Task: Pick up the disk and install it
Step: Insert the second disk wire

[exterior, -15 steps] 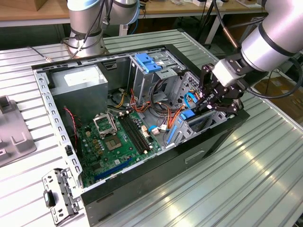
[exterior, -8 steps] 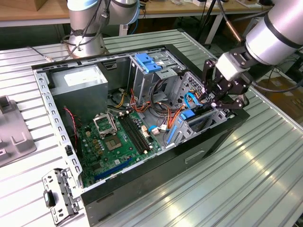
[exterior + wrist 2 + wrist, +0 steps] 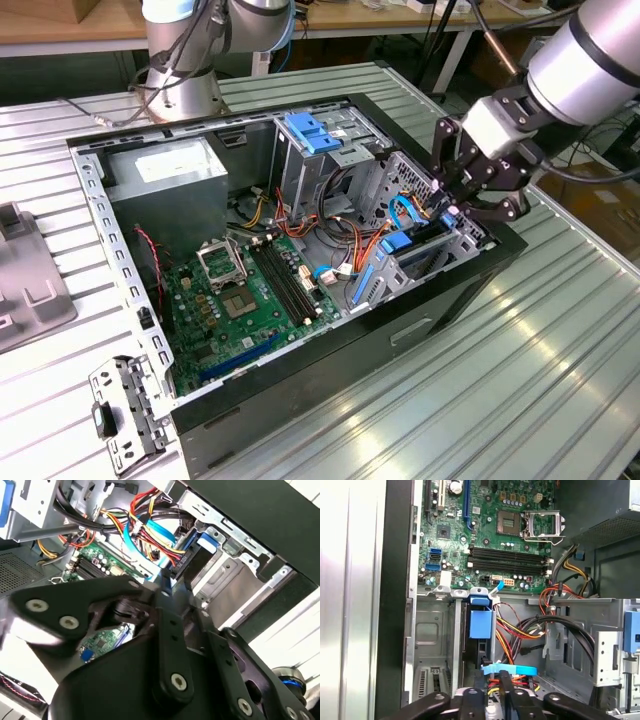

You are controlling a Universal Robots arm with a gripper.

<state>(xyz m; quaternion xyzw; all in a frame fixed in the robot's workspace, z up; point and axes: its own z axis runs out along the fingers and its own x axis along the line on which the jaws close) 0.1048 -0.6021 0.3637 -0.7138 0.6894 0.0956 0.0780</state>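
Observation:
The disk (image 3: 398, 242) stands on edge in the metal bay at the open computer case's (image 3: 330, 375) end on the exterior view's right. Its blue side rail (image 3: 482, 625) shows in the first wrist view, with the dark drive body below it. My gripper (image 3: 455, 208) hangs just above that bay, at the case's rim. In the second wrist view the gripper (image 3: 165, 587) has its black fingers part open over the bay, and nothing shows between them. In the first wrist view the gripper (image 3: 506, 692) sits right by a curved blue plastic piece (image 3: 509, 670).
The green motherboard (image 3: 250, 295) lies in the case's middle, the grey power-supply box (image 3: 170, 165) at its far left corner. A blue latch (image 3: 310, 130) tops the tall metal cage. Bundled cables (image 3: 340, 230) run beside the bay. A loose metal bracket (image 3: 125, 410) lies on the slatted table.

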